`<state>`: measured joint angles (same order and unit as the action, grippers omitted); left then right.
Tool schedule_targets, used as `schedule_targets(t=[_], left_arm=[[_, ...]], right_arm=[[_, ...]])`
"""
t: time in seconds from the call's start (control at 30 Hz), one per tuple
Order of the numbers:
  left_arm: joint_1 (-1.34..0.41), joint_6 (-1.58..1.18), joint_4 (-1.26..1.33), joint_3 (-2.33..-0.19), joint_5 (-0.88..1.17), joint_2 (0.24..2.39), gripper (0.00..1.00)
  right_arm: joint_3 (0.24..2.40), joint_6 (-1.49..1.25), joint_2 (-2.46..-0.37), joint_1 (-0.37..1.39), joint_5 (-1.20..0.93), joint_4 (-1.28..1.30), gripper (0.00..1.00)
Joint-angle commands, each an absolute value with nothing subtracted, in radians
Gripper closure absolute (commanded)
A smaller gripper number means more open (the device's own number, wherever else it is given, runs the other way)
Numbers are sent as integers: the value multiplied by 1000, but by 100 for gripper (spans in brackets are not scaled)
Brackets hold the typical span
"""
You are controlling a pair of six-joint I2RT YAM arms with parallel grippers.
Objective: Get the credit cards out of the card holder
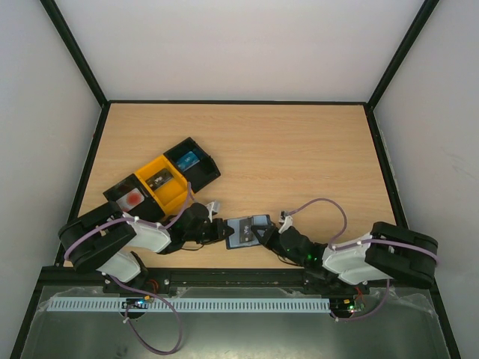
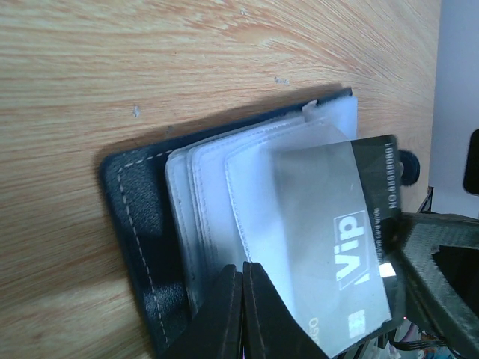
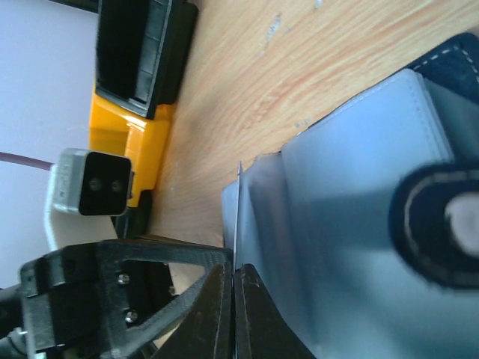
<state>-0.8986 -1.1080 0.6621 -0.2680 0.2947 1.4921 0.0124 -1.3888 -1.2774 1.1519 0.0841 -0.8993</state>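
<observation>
Wooden table (image 1: 299, 149), row of black and yellow trays (image 1: 177, 197) at my left-rear, one card visible in each of the three. The card holder (image 1: 241, 232) is at the near edge, lying open between my two arms, its clear sleeves fanned up. One dark card (image 2: 352, 247) with VIP lettering is half out of a sleeve.

Left gripper (image 2: 241, 280): fingers together, pinching a sleeve edge on the holder's left side, so I read it as the anchor. Right gripper (image 3: 233, 283): fingers together on a thin sheet seen edge-on. I take that to be the dark card's free edge but can't be fully sure.

Key relation: the card's long axis runs roughly across the line from the left gripper toward the right one, with the exposed long edge on the right arm's side. The right arm is nearer that edge, so the pull should go straight across that axis, away from the left gripper. Risk: the sleeve drags along with the card.
</observation>
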Motion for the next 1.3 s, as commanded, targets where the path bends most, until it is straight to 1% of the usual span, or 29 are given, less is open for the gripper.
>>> schedule_targets(t=[0.0, 0.13, 0.27, 0.5, 0.63, 0.7, 0.8, 0.83, 0.87, 0.97, 1.03, 1.17, 1.27], left_arm=[[-901, -1104, 545, -226, 264, 1520, 97], [-901, -1105, 546, -225, 265, 1518, 97], [-902, -1106, 543, -229, 268, 1509, 97], [-901, -1101, 509, -254, 263, 1483, 97], [-901, -1092, 479, -275, 269, 1464, 94], [-900, -1088, 446, -298, 273, 1431, 88], [-902, -1075, 375, -347, 262, 1366, 80], [-901, -1072, 349, -365, 258, 1343, 75], [-901, -1069, 325, -382, 254, 1325, 65], [-901, -1074, 295, -416, 264, 1264, 49], [-903, -1098, 329, -415, 283, 1228, 41], [-904, -1156, 477, -380, 345, 1176, 31], [-906, -1195, 581, -348, 380, 1159, 27]], right_arm=[[-54, -1389, -1219, 1147, 139, -854, 98], [-52, -1378, -1173, 1147, 168, -801, 98], [-44, -1368, -1084, 1147, 213, -671, 98], [-36, -1345, -809, 1147, 307, -372, 98], [-57, -1346, -641, 1147, 316, -289, 98], [-63, -1353, -567, 1147, 313, -255, 98], [-63, -1367, -467, 1147, 309, -205, 98], [-63, -1371, -448, 1147, 308, -193, 98], [-63, -1376, -418, 1148, 311, -187, 98], [-59, -1391, -381, 1147, 300, -186, 98], [-57, -1401, -381, 1147, 281, -215, 98], [-57, -1425, -422, 1147, 244, -325, 98], [-46, -1430, -476, 1148, 225, -421, 98]])
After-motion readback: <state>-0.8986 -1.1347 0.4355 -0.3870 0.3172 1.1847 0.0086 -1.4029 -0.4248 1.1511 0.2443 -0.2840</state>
